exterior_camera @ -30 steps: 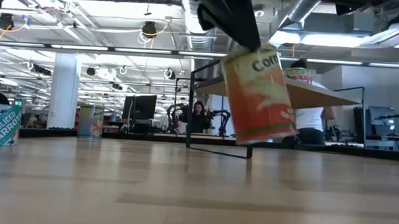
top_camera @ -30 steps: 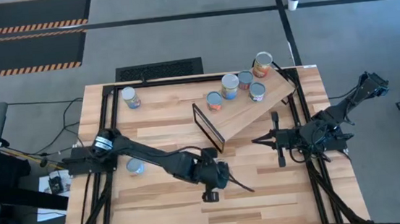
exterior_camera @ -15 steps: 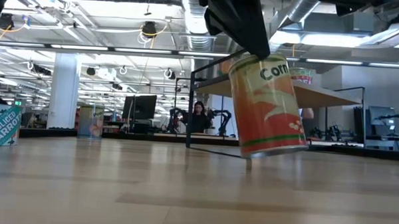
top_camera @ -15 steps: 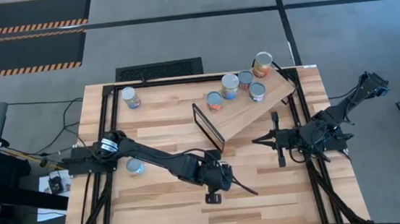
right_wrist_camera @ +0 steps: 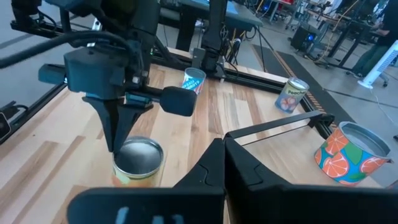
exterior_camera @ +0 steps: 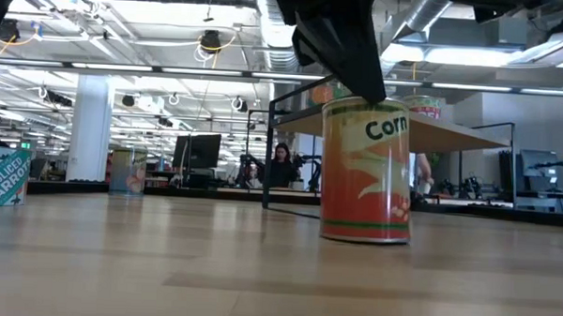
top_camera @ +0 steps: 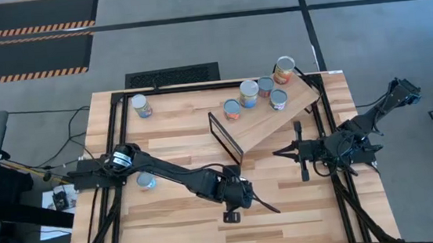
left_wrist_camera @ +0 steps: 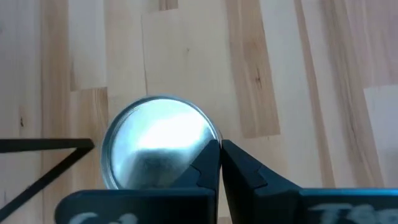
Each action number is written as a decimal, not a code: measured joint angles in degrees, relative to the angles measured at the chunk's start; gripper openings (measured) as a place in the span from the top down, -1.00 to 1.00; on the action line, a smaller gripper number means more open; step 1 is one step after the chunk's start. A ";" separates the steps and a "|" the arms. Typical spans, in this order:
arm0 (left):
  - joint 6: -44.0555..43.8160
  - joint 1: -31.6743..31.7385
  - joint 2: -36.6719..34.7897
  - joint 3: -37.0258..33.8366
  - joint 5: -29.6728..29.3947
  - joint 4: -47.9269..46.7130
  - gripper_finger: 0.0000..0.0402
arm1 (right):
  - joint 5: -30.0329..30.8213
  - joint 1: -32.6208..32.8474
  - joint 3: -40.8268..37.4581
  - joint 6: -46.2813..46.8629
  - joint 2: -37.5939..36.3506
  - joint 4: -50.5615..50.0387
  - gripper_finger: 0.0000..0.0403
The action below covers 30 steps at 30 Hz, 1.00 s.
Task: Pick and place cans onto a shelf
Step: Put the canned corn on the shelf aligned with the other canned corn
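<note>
An orange can labelled "Corn" [exterior_camera: 365, 175] stands upright on its base on the table's near middle, its silvery top showing in the left wrist view [left_wrist_camera: 155, 140] and the right wrist view [right_wrist_camera: 138, 163]. My left gripper [left_wrist_camera: 221, 146] is above it, shut at the top's edge. The tilted light-wood shelf [top_camera: 271, 120], with a black frame [top_camera: 224, 136] at its low end, carries several cans [top_camera: 249, 93]. Two more cans stand on the table at the far left [top_camera: 141, 105] and near left [top_camera: 146, 181]. My right gripper [top_camera: 277, 152] is shut and empty at the right. My left gripper has its fingertips [left_wrist_camera: 211, 152] on the rim of the corn can's top [left_wrist_camera: 214, 134], at one side of the can, and seems to pinch it. The fingers come from above, pointing down [exterior_camera: 364, 81]. The can stands upright with its base on the table.
The shelf's black frame [exterior_camera: 267, 157] stands just behind the corn can. Bare slatted table lies around the can toward the near edge [top_camera: 288, 217]. The right arm rests by the shelf's near right end [top_camera: 337, 150].
My left gripper has gone down and a little toward the near edge with the corn can. The can hung tilted and clear of the table and now stands upright on its base.
</note>
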 joint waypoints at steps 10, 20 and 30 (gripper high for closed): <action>0.67 -0.04 -0.11 3.53 1.74 -1.85 0.77 | -0.06 0.00 0.00 -0.02 0.00 -0.05 0.93; 4.45 -4.14 -1.10 10.34 -8.20 -7.67 0.69 | -0.04 2.46 -0.04 0.88 0.00 -1.62 0.94; 2.26 -6.89 -2.52 1.62 -10.69 -2.62 0.96 | 0.11 8.41 -0.04 0.95 1.11 -1.21 0.95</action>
